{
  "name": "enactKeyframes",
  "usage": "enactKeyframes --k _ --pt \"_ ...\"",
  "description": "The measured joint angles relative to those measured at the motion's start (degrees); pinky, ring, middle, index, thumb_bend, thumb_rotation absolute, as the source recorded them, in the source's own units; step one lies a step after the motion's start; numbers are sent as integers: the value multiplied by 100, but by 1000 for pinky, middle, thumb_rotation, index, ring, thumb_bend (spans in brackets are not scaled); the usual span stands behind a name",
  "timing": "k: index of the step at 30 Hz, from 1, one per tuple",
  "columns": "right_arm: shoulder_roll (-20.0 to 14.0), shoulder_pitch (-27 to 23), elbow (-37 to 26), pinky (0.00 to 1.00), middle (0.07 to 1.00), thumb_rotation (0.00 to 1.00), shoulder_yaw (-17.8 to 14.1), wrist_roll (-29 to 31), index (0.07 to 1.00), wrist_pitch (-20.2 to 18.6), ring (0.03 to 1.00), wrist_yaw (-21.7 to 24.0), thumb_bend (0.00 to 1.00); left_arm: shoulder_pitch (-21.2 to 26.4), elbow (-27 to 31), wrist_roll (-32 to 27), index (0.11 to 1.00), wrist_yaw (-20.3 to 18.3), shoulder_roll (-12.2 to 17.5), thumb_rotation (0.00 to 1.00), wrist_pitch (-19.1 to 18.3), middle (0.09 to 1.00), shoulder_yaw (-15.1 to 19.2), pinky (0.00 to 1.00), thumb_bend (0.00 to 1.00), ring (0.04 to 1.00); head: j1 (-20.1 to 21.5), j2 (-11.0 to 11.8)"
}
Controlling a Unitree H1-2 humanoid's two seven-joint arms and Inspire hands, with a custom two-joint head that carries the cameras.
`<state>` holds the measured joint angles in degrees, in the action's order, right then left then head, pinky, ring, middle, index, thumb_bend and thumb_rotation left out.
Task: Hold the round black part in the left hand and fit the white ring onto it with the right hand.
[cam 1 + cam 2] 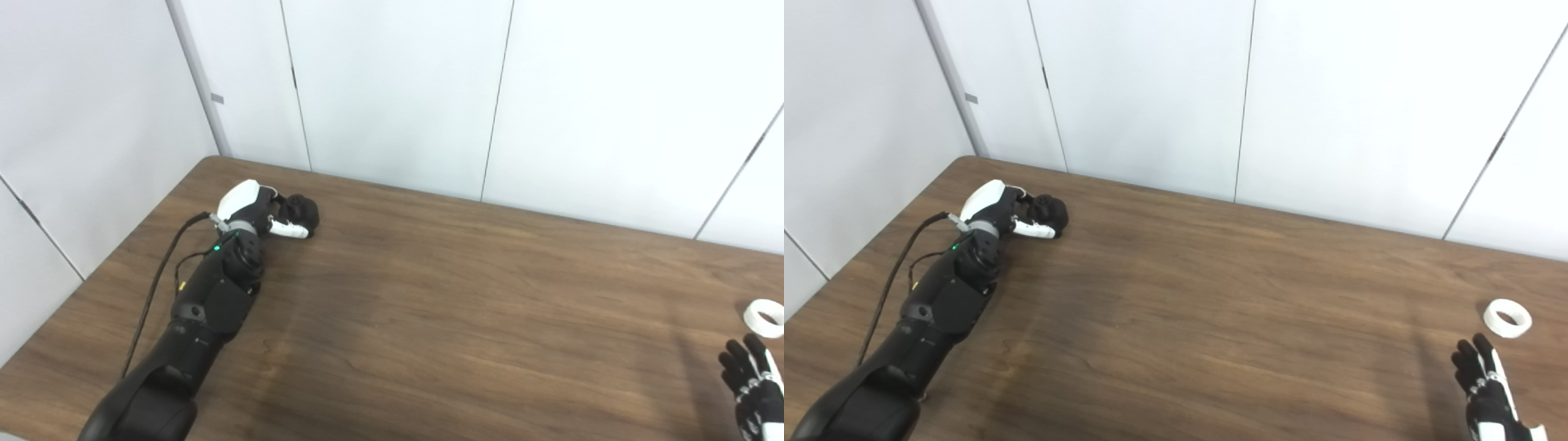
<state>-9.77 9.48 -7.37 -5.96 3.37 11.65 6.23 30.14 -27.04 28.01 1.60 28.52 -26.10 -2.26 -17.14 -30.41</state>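
The round black part (302, 211) rests on the brown table (429, 318) at the far left, near the back edge. My left hand (260, 208) reaches it from the near side, and its fingers wrap around the part, one white finger (289, 230) under its front. The white ring (1507, 318) lies flat on the table at the far right. My right hand (1485, 383) hovers just in front of the ring, fingers spread and apart from it, holding nothing.
White wall panels (398, 92) stand right behind the table's back edge and along its left side. A black cable (156, 282) runs along my left forearm. Bare wood spans the stretch between the two hands.
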Motion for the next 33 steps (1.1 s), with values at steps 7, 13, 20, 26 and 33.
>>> enactKeyframes --k 7,13,20,26,33 --pt "24 25 -39 952 947 1000 -1 -22 970 -75 937 0 532 -16 0 -136 487 202 -62 47 251 814 64 848 515 890 35 0" --pt "28 30 -43 958 948 1000 -2 -24 966 -79 939 0 534 -24 0 -145 487 257 -62 47 284 801 63 859 515 886 35 0" --pt "38 36 -54 961 948 1000 -3 -38 966 -128 942 0 545 -97 13 -144 487 263 -61 45 454 784 33 873 516 874 44 -18" --pt "47 43 -62 950 949 1000 -2 -60 968 -127 937 0 544 -259 190 -88 487 271 -50 44 615 771 -39 890 517 877 88 -26" --pt "61 48 -71 940 946 1000 0 -177 967 -127 931 -1 538 -481 779 130 487 135 124 45 670 790 -283 913 519 909 105 -26"
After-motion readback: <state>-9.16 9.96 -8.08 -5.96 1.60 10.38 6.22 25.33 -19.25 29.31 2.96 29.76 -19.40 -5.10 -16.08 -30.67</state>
